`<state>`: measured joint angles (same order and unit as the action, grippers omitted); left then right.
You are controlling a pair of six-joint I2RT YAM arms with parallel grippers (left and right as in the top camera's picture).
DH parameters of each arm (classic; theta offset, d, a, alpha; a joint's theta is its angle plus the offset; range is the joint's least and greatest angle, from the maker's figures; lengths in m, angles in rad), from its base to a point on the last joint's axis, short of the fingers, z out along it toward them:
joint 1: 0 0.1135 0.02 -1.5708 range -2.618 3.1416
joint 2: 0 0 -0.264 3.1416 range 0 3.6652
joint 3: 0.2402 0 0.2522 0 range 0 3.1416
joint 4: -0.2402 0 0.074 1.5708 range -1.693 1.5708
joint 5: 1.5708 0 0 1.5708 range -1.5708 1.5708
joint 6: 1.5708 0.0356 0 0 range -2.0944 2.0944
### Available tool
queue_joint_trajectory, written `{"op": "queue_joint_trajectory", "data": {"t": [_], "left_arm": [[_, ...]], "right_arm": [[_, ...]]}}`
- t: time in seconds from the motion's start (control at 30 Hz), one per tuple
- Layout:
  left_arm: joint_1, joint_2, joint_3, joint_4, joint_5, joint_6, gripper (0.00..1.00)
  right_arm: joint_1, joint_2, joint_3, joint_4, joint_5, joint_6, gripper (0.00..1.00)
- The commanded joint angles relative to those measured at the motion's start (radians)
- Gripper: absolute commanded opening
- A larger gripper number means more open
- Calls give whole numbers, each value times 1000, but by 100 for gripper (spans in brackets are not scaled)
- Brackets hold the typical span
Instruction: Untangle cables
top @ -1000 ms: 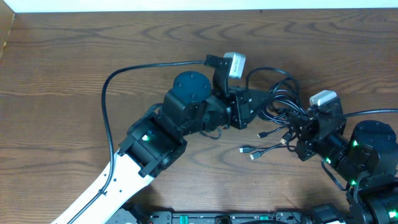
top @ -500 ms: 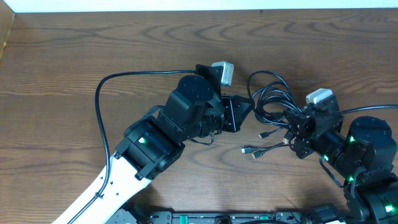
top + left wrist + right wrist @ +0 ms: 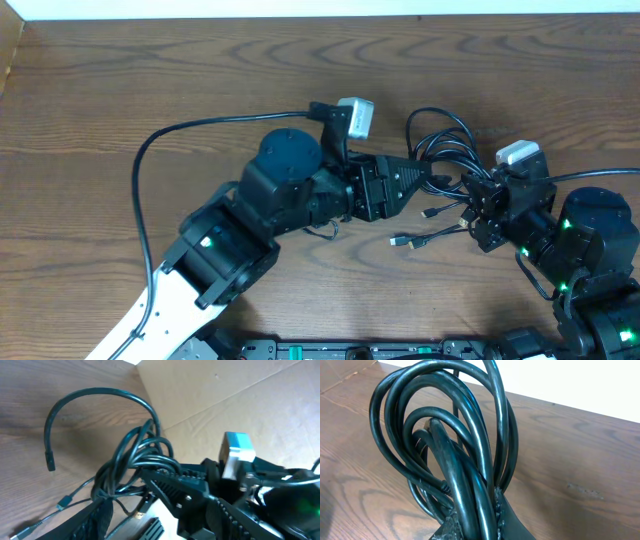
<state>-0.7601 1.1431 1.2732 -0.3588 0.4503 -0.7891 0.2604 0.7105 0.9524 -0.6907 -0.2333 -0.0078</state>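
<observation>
1. The cables [image 3: 437,158] are held in loops above the worktop [image 3: 150,80], right of its middle, nearer the far edge.
2. The right gripper [image 3: 468,196] is closed tight on the cables.
3. The left gripper [image 3: 426,178] has its jaws apart, just beside them.

Free, left: I find the table [image 3: 90,130] open wood across its whole left side and along the far edge.
Blocked, centre: the left arm [image 3: 285,190] lies diagonally, its own thick cable [image 3: 150,170] arching out beside it.
Blocked, right: the right arm [image 3: 590,235].
Between them: looped cables [image 3: 445,150] fill the gap from the left gripper [image 3: 432,178] to the right gripper [image 3: 472,197]. Loose plug ends [image 3: 405,241] trail toward the near edge.
Free, narrow: I note a lane of wood below those plugs.
</observation>
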Motion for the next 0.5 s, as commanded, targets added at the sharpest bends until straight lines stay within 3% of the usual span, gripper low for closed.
{"op": "queue_joint_trajectory", "data": {"t": [0.0, 0.47], "left_arm": [[4, -10, 27, 5, 10, -17, 64], [1, 51, 27, 22, 22, -9, 64]], "right_arm": [[2, -10, 0, 14, 6, -8, 1], [2, -10, 0, 33, -35, -8, 1]]}}
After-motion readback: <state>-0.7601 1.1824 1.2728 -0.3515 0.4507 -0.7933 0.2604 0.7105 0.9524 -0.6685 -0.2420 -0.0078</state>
